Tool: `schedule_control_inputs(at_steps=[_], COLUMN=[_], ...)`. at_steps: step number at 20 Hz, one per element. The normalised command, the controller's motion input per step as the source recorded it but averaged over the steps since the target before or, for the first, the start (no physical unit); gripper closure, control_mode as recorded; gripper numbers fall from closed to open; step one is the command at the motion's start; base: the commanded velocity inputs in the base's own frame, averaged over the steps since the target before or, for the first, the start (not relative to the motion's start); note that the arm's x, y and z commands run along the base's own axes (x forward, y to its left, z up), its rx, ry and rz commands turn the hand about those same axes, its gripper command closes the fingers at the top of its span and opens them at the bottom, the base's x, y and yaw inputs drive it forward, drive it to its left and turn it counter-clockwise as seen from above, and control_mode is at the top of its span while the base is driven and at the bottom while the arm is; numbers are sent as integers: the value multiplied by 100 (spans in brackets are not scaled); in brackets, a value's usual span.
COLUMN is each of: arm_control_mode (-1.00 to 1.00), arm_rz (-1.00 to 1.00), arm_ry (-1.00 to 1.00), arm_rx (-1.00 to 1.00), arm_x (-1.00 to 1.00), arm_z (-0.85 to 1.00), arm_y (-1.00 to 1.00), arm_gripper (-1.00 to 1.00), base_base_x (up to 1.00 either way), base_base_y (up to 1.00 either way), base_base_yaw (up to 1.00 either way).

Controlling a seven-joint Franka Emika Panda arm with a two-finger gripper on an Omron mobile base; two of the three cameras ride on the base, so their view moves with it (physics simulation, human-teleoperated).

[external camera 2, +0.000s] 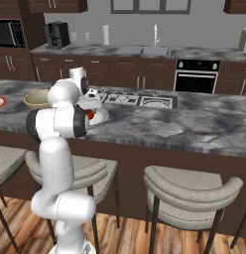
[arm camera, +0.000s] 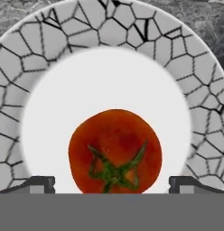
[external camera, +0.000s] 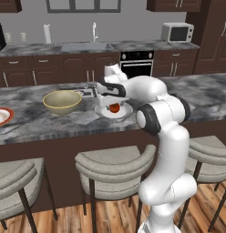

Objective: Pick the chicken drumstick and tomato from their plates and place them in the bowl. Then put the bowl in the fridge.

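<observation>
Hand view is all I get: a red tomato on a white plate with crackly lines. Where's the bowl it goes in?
Observer: The deep tan bowl stands on the grey marble counter, a little way from the white-grey plate, on the side away from the robot's base.
Operator: Anything in the bowl?
Observer: From the left base view it looks empty.
Operator: Is the gripper touching the tomato?
Observer: The gripper is open, its tips on either side of the glossy red tomato; I cannot tell whether they touch it.
Operator: Another plate?
Observer: Yes, a red-rimmed plate further along the counter, beyond the bowl.
</observation>
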Motion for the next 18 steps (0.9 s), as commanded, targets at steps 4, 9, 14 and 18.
schedule_control_inputs(at_steps=[4, 9, 14, 18], arm_control_mode=[-100, -100, -100, -100], arm_rz=[-1, -5, -7, -4], arm_ry=[-16, -4, 0, 0], arm_rx=[0, 4, 1, 0], arm_x=[17, 2, 1, 12], arm_z=[-23, -14, -8, -5], arm_y=[2, -1, -5, -6], arm_gripper=[-100, -100, -100, -100], base_base_x=[0, 0, 0, 0], base_base_y=[0, 0, 0, 0], base_base_yaw=[0, 0, 0, 0])
